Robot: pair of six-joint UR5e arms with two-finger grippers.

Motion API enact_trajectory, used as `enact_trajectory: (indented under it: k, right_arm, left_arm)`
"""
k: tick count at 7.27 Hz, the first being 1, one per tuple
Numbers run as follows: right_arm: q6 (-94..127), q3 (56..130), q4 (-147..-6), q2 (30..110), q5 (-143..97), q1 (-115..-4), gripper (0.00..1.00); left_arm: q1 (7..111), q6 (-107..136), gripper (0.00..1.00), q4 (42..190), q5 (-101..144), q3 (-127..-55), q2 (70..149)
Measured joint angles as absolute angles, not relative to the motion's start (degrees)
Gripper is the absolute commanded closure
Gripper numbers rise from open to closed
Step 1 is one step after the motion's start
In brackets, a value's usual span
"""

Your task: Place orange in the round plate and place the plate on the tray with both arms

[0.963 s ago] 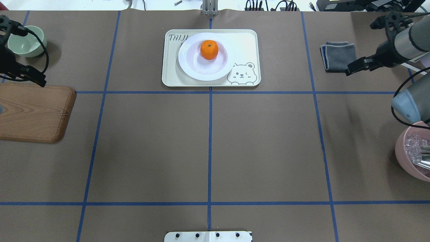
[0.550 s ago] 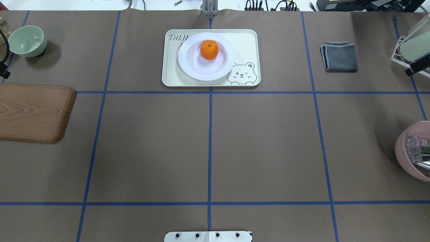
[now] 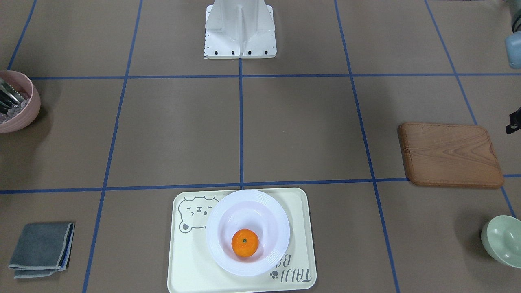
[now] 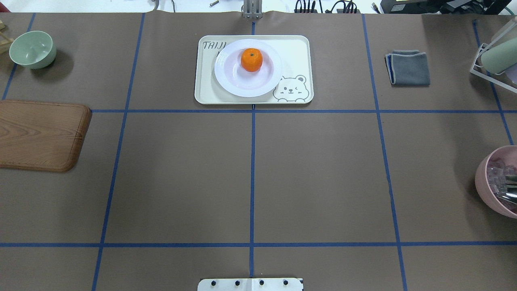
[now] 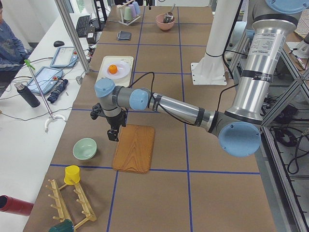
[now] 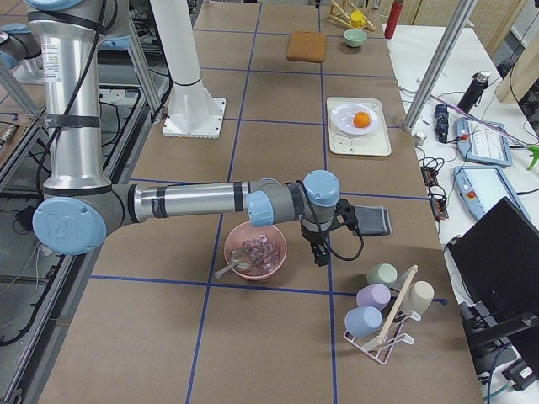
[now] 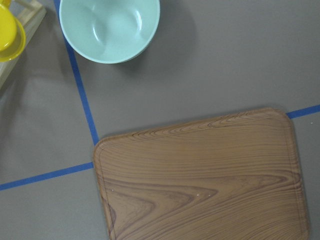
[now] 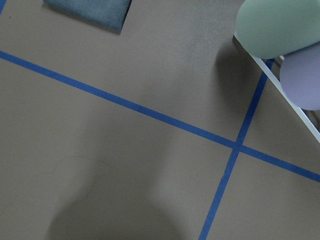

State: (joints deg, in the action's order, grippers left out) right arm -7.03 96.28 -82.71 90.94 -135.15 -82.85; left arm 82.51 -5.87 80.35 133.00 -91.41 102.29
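Observation:
The orange (image 4: 251, 60) sits in the sunken centre of the white round plate (image 4: 248, 85). The plate rests on the cream tray (image 4: 297, 48) with the bear drawing, at the far middle of the table. The front-facing view shows the same: orange (image 3: 245, 242), plate (image 3: 248, 205), tray (image 3: 187, 264). Both arms are out of the overhead view. My left gripper (image 5: 113, 136) hangs over the table by the wooden board, far from the tray. My right gripper (image 6: 320, 255) hangs between the pink bowl and the grey cloth. The left one is open; I cannot tell whether the right one is open or shut.
A wooden board (image 4: 40, 135) and a mint-green bowl (image 4: 32, 49) lie at the left. A folded grey cloth (image 4: 408, 68), a cup rack (image 4: 494, 60) and a pink bowl (image 4: 499, 182) holding clear pieces are at the right. A person (image 5: 7, 46) sits beyond the table.
Both arms have pulled outward to their own sides and left the overhead view. The orange, plate and tray have not moved.

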Motion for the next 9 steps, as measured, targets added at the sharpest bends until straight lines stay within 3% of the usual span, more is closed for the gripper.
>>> enact_trajectory:
  k: [3, 9]
  right_arm:
    - [-6.33, 96.72, -83.04, 91.1, -135.16, -82.84, 0.0]
    - [-6.76, 97.33, -94.03, 86.25, -134.23, -81.35, 0.0]
  left_arm:
    - [87.41, -13.25, 0.02, 80.37, 135.54, -87.76, 99.9]
    - [87.47, -9.05, 0.02, 80.84, 135.79, -91.68, 95.2]
